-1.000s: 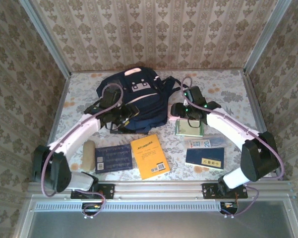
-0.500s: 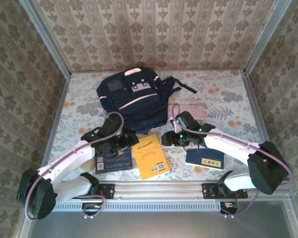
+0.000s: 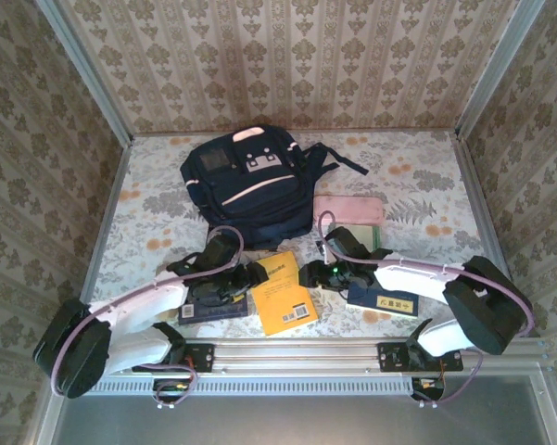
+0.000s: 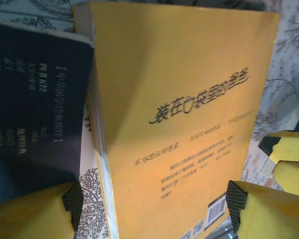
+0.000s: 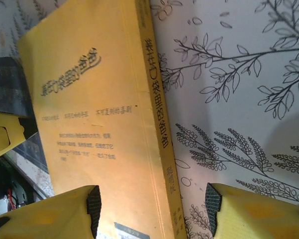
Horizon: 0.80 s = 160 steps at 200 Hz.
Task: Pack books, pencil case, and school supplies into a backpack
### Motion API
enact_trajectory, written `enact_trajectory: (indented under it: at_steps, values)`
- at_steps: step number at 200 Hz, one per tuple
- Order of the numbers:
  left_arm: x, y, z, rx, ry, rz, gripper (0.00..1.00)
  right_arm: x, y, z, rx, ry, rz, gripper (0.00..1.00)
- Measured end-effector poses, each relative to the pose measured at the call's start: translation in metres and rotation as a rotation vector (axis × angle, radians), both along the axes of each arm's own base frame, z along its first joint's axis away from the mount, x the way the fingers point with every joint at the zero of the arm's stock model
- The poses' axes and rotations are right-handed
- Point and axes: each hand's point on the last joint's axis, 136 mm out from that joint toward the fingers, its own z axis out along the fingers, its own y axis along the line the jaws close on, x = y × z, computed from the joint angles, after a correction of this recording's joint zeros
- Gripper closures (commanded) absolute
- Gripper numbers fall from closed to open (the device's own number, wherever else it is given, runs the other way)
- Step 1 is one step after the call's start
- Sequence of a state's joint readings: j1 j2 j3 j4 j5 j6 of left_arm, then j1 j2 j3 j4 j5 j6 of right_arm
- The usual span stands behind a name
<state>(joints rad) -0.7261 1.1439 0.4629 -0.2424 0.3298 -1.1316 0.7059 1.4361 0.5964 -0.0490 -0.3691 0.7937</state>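
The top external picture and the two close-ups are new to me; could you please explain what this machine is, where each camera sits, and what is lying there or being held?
It is two robot arms bolted at the table's near edge. The top external picture looks down from above and behind them; the other two come from a camera on each wrist, with its own yellow fingers in view. On the table lie a navy backpack, a pink pencil case, a green-and-white pad, an orange book, a dark blue book and a navy book with a yellow label. The left gripper and right gripper both stand open, one at each side of the orange book. Nothing looks held.
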Motion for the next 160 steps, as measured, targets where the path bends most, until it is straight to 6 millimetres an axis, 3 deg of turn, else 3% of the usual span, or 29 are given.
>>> enact_trajectory:
  at_steps: [30, 73, 108, 160]
  values:
    - [0.006, -0.010, 0.000, -0.038, -0.006, -0.008, 0.23, -0.001, 0.004, -0.006, 0.007, 0.009, -0.001, 0.41]
    - [0.010, -0.026, 0.000, -0.089, -0.009, -0.034, 0.32, 0.000, 0.006, -0.013, 0.017, 0.022, -0.024, 0.50]
    - [0.010, -0.025, -0.001, -0.080, -0.004, -0.036, 0.40, 0.001, 0.003, -0.016, 0.007, 0.028, -0.044, 0.58]
    - [0.011, -0.027, 0.023, -0.130, -0.075, -0.054, 0.44, 0.001, 0.000, -0.020, -0.006, 0.033, -0.060, 0.63]
